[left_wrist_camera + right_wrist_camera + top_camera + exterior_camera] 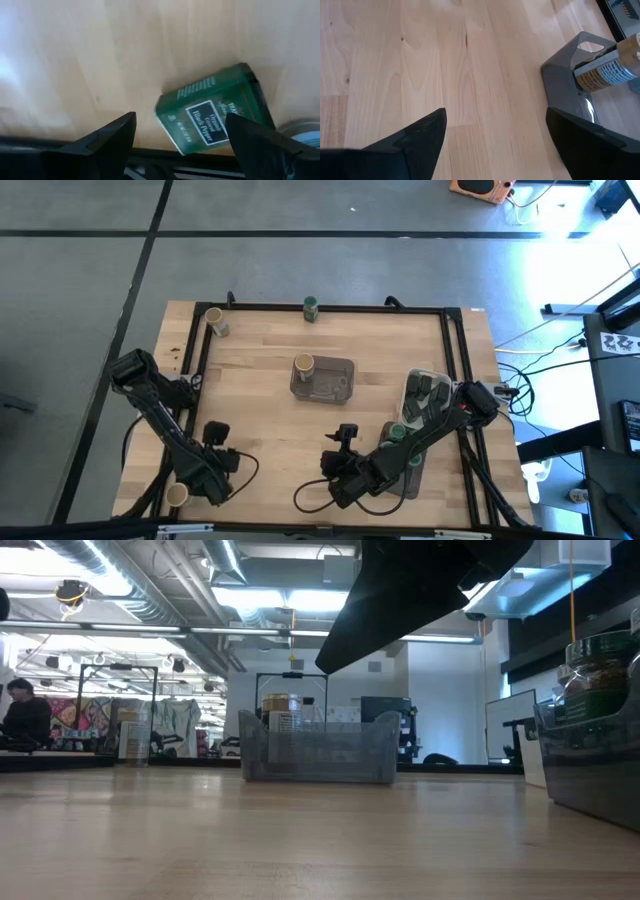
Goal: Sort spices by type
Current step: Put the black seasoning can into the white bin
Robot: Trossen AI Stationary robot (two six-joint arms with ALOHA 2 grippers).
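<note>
A dark green rectangular spice tin point(212, 112) with a black pepper label lies flat on the wood, label up. My left gripper point(180, 116) hovers over it near the table's near left corner point(208, 468), pointing down, open, a finger on either side, touching nothing. The arm hides the tin in the high view. My right gripper point(495, 111) stands open over bare wood near the front middle point(335, 478). A tan-lidded jar point(303, 365) stands in the grey centre tray point(340, 385). A green-lidded jar point(397, 433) stands in a tray point(410, 470) under my right arm.
Loose jars stand about: tan-lidded ones at the far left corner point(213, 320) and the near left corner point(177, 495), a green-lidded one at the far edge point(311, 307). A tray at the right point(412, 378) holds dark tins point(428, 395). A black frame point(195, 345) rims the table.
</note>
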